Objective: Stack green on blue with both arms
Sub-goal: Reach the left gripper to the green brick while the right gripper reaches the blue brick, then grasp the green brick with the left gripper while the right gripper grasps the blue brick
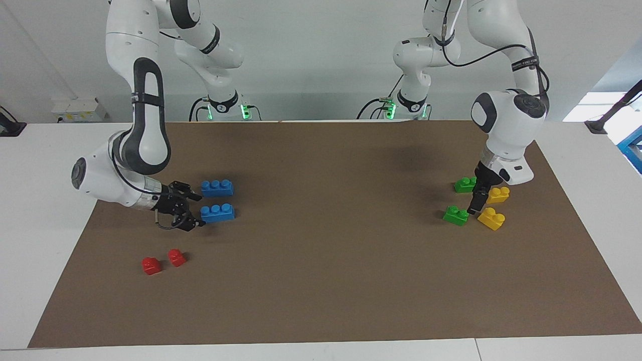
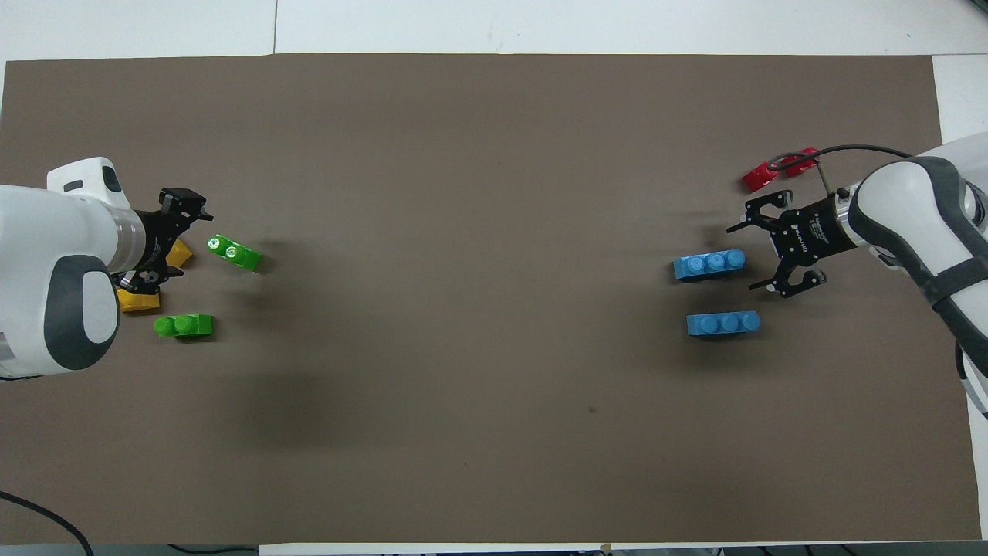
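Observation:
Two blue three-stud bricks lie at the right arm's end of the mat, one [image 1: 217, 213] [image 2: 708, 265] farther from the robots than the other [image 1: 216, 188] [image 2: 723, 323]. My right gripper [image 1: 198, 210] [image 2: 745, 257] is open, low, level with the farther blue brick's end, holding nothing. Two green two-stud bricks lie at the left arm's end, one [image 1: 455, 215] [image 2: 234, 252] farther from the robots than the other [image 1: 465, 184] [image 2: 184, 325]. My left gripper [image 1: 475, 203] [image 2: 166, 243] is open and points down, raised above the mat between the green and the yellow bricks, holding nothing.
Two yellow bricks [image 1: 491, 218] [image 1: 498, 194] lie beside the green ones, partly under the left gripper in the overhead view. Two small red bricks [image 1: 151, 265] [image 1: 176, 257] lie farther from the robots than the blue ones. A brown mat [image 1: 331, 240] covers the table.

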